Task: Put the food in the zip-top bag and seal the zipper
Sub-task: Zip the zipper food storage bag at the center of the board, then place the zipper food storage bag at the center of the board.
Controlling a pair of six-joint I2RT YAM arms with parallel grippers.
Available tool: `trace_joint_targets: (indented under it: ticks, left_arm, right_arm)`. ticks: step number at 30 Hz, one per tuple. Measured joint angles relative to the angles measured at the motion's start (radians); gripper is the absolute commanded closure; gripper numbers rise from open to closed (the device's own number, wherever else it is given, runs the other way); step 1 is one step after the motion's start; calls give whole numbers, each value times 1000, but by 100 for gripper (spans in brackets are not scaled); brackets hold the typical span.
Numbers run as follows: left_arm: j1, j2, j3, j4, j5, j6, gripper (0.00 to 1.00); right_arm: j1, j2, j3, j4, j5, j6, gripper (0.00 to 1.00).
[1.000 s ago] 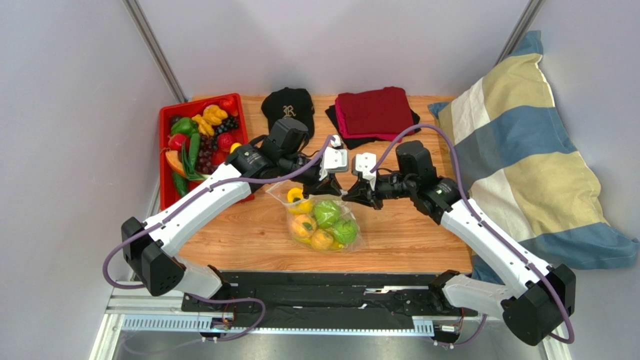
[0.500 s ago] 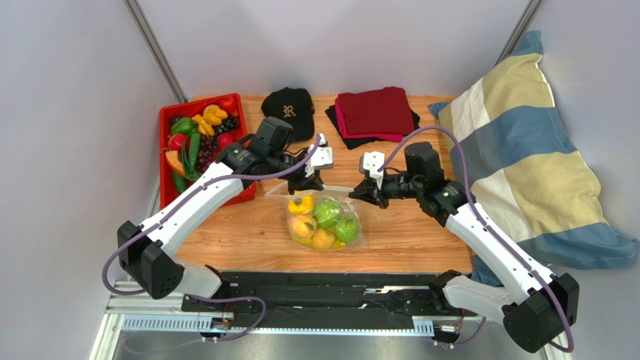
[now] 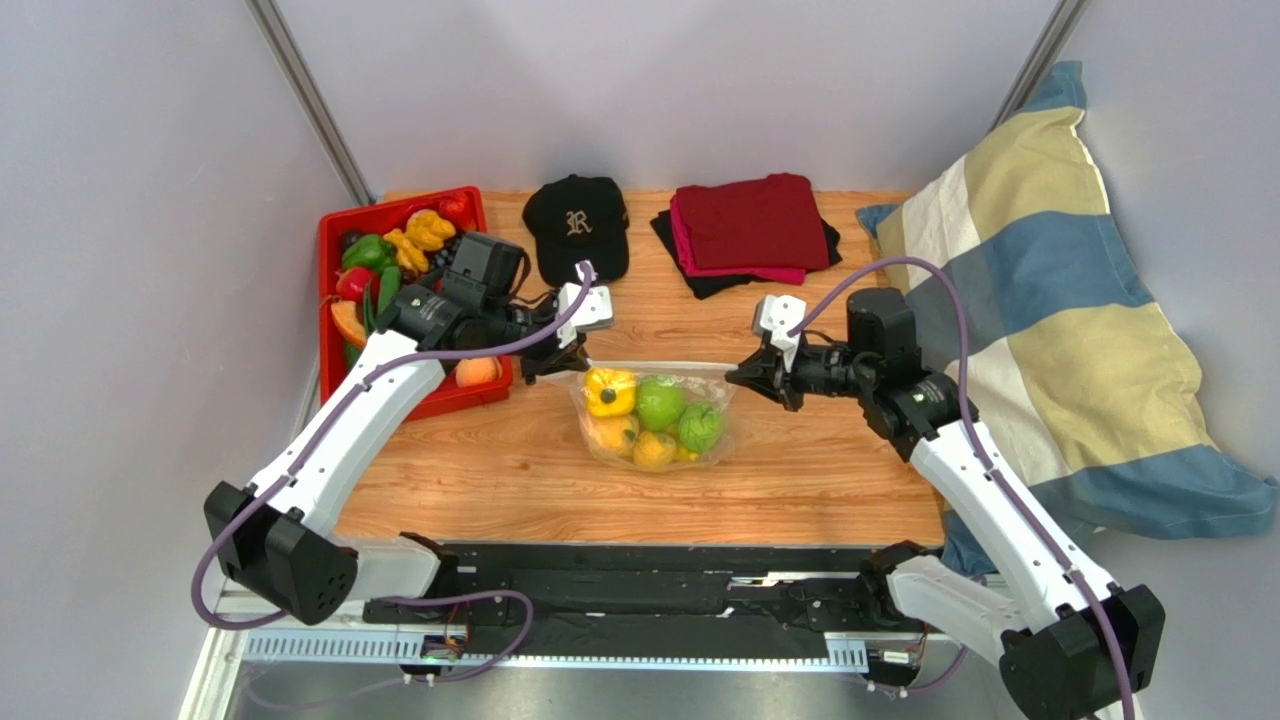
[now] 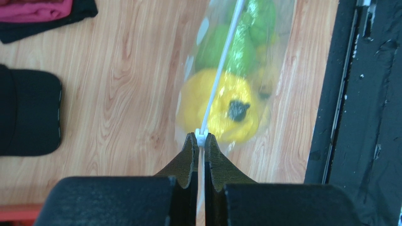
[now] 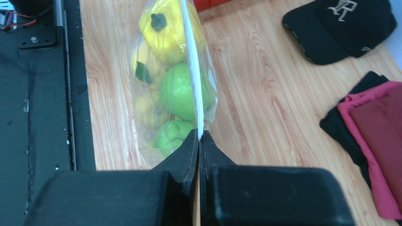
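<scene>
1. The left gripper [image 4: 201,137] is seen closed almost fully, with only a thin slit between its fingers. The small white slider tab [image 4: 201,136] of the zipper [image 4: 220,73] is pinched at the fingertips.
2. The right gripper [image 5: 198,135] is likewise closed down to a sliver, and the opposite end of the zipper [image 5: 193,70] is clamped in it.
3. The zip-top bag [image 3: 657,423] is held taut by its top edge between the two grippers, over the middle of the wooden table [image 3: 496,465].
4. The food is contained in the bag: a yellow toy pepper [image 3: 609,393], green fruits [image 3: 658,402] and smaller yellow pieces [image 3: 652,449].
5. More toy food is left in the red tray [image 3: 334,228], beside the left arm.
</scene>
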Motion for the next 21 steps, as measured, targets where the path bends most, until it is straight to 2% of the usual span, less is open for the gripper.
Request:
trace_joint_targets:
  ticks: [11, 21]
  left_arm:
    - [111, -72, -27, -85, -53, 85, 100]
    - [123, -111, -11, -162, -6, 115, 100]
  right_arm:
    - [-76, -99, -45, -39, 16, 3, 100]
    - [-89, -142, -43, -80, 14, 33, 100]
